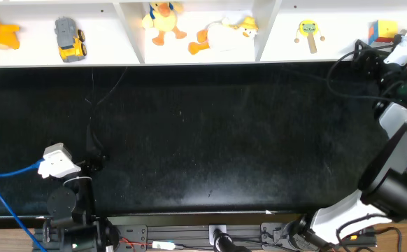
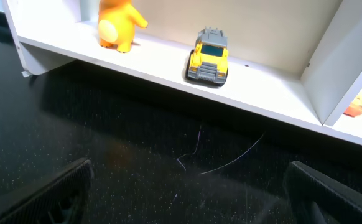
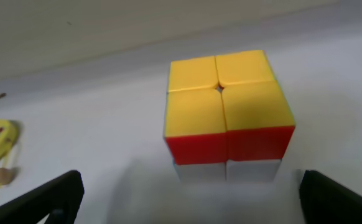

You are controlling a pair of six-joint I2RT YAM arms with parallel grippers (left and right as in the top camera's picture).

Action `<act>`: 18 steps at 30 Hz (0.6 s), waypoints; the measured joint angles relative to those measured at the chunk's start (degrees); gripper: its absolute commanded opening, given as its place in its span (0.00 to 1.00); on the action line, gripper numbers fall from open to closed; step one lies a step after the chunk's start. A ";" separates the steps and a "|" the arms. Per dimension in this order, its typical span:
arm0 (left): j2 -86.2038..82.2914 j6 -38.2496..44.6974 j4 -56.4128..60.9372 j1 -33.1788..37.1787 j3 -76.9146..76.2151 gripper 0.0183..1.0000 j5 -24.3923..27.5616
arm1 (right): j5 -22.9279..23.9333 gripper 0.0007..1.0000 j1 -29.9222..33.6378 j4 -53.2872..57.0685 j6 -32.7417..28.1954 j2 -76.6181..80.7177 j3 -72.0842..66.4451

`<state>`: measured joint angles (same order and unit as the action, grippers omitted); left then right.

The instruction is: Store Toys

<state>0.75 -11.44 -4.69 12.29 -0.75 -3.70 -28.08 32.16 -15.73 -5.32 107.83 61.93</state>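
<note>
We find the right gripper (image 3: 190,180) up at the shelf (image 1: 203,56) that runs along the 12 o'clock edge of the black tabletop (image 1: 203,133), at the compartment near 2 o'clock. Its fingers (image 3: 44,199) are released and spread wide, one on each side of the colour cube (image 3: 227,112) and, as far as we can tell, not touching it. The cube stands on the compartment floor. It is yellow on top, with a red row over a white row on the side facing the gripper. In the same compartment, toward 1 o'clock and apart from the cube, lies the green and yellow rattle (image 1: 310,33).

The middle compartment, at 12 o'clock, holds the yellow duck plush (image 1: 163,19) sitting upright. Near it on the 1 o'clock side, the white plush (image 1: 224,33) lies on its side. In the compartment toward 10 o'clock we see the toy truck (image 2: 209,56), yellow with grey parts, standing on its wheels. The orange duck (image 2: 119,25) is farther out toward 9 o'clock, apart from the truck.

The left gripper (image 2: 188,167) is over the tabletop at about 8 o'clock, well apart from the shelf and facing the truck's compartment. Its fingers (image 2: 50,193) are released too, wide apart with only bare tabletop between them. A blue cable (image 1: 11,175) runs from that arm's wrist toward the 8 o'clock edge.
</note>
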 measured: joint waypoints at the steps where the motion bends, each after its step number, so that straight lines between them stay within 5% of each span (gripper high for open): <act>1: 0.00 0.00 0.00 0.00 0.00 1.00 0.02 | -0.04 1.00 0.00 2.71 0.00 -1.31 0.00; 18: 0.00 0.00 0.00 0.00 0.02 1.00 0.02 | 6.38 0.99 -3.02 40.02 -4.24 -29.83 -0.07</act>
<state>0.75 -11.44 -4.69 12.29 -0.73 -3.68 -21.69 29.15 24.29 -9.56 78.00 61.87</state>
